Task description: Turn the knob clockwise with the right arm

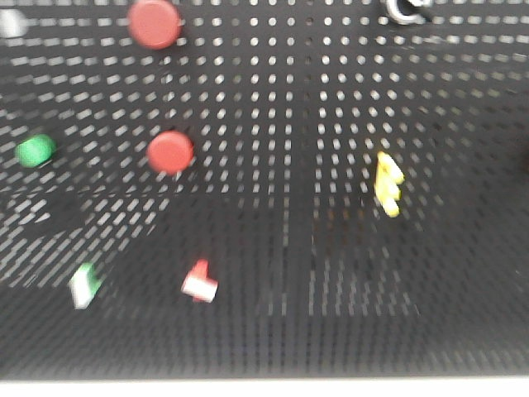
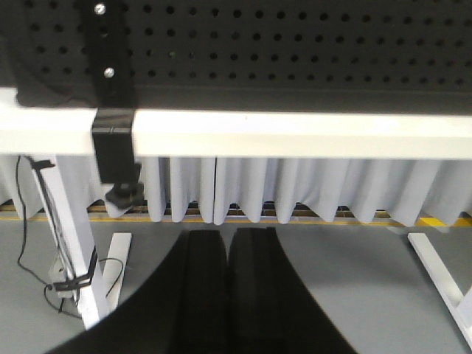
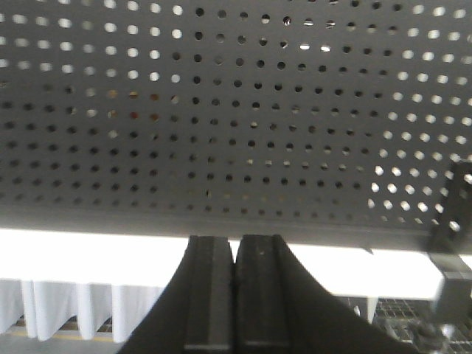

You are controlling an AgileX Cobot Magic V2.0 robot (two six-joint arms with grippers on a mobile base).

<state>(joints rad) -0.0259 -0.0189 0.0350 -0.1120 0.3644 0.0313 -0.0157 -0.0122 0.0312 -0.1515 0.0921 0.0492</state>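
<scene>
**Knob turn not started: right end effector short of the pegboard, nothing gripped**

We judge the task at its very start. The knob sits at the upper right of the pegboard, cut off by the top of the front view. Only part of its silvery ring shows. The view is blurred, so we cannot tell how the bar on its face points, and nothing shows that it has been turned.

The right end effector has its fingers pressed together with nothing between them. It hangs at the lower edge of the pegboard, over the white rim of the table, and faces bare holes. The knob does not show in the right wrist view, so we read the end effector as well apart from it. No arm is clear in the front view.

The left end effector is also pressed together and empty, below the pegboard's lower edge, facing the table rim.

The red buttons and the green button are on the pegboard's left half, with a yellow piece on its right half. None is touched.

Left to do, in our judgement: move the right end effector up to the pegboard's upper right, spread the fingers, close them on the knob, turn it clockwise and let go.
</scene>
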